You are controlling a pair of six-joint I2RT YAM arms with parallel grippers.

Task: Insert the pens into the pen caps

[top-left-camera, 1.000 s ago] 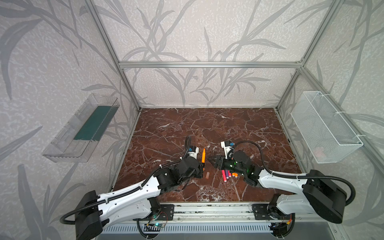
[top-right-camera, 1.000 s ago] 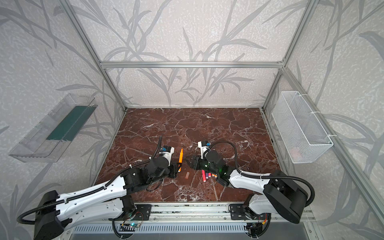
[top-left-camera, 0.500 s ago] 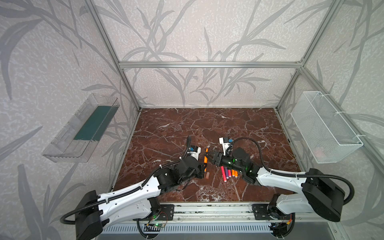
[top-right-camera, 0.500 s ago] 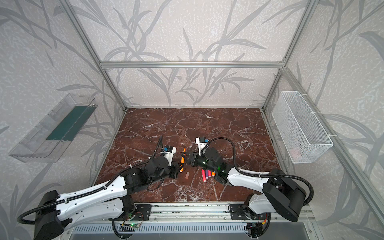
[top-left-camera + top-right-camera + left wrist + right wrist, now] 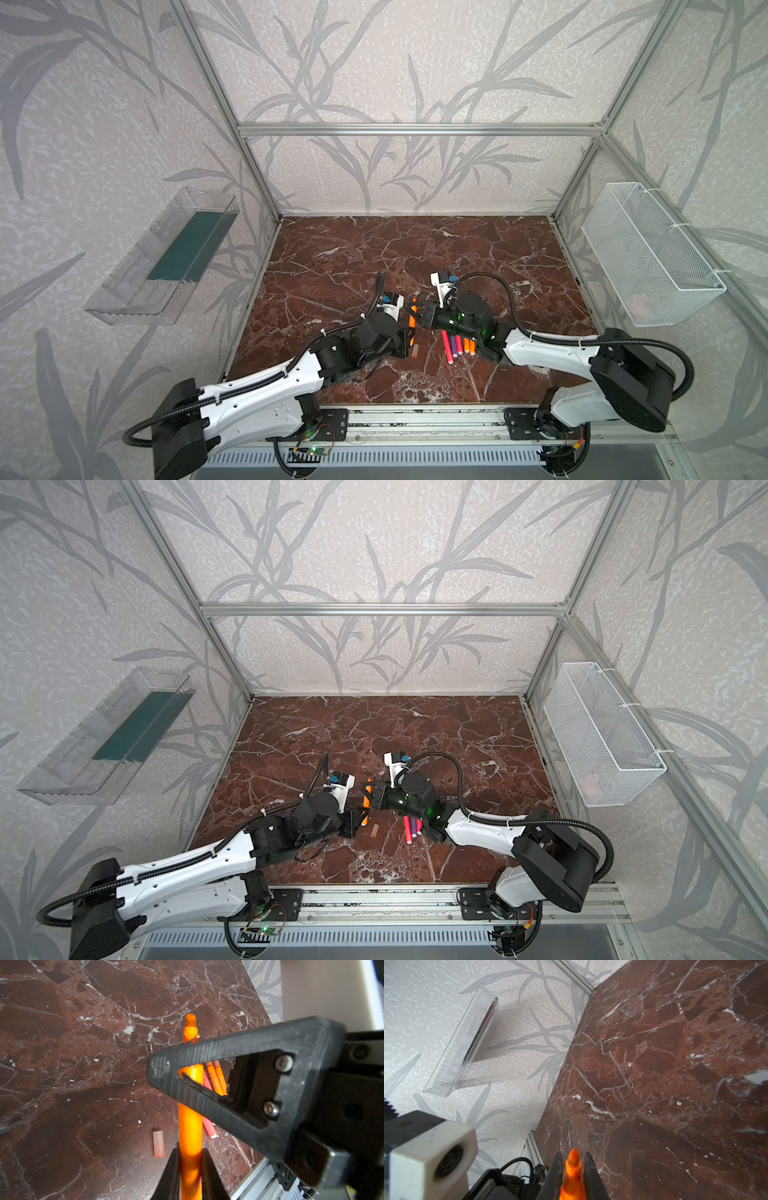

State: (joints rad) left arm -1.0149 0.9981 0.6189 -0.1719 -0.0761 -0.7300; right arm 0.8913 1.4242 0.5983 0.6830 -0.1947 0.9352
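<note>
Between both claws, the orange pen (image 5: 190,1126) is held over the marbled table (image 5: 83,1064): the left claw (image 5: 190,1150) pinches its smooth barrel, and the right claw (image 5: 573,1156) closes behind the pointed tip. Part of the barrel hides behind the right claw's ribbed black finger (image 5: 228,1049). Beside the left claw lies a pale translucent cap (image 5: 159,1144). The other pens (image 5: 455,347) lie under the right claw, partly covered.

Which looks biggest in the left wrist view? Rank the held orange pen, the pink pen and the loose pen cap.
1. held orange pen: largest, though nearest the camera.
2. pink pen: partly hidden, so unsure.
3. loose pen cap: smallest.
</note>
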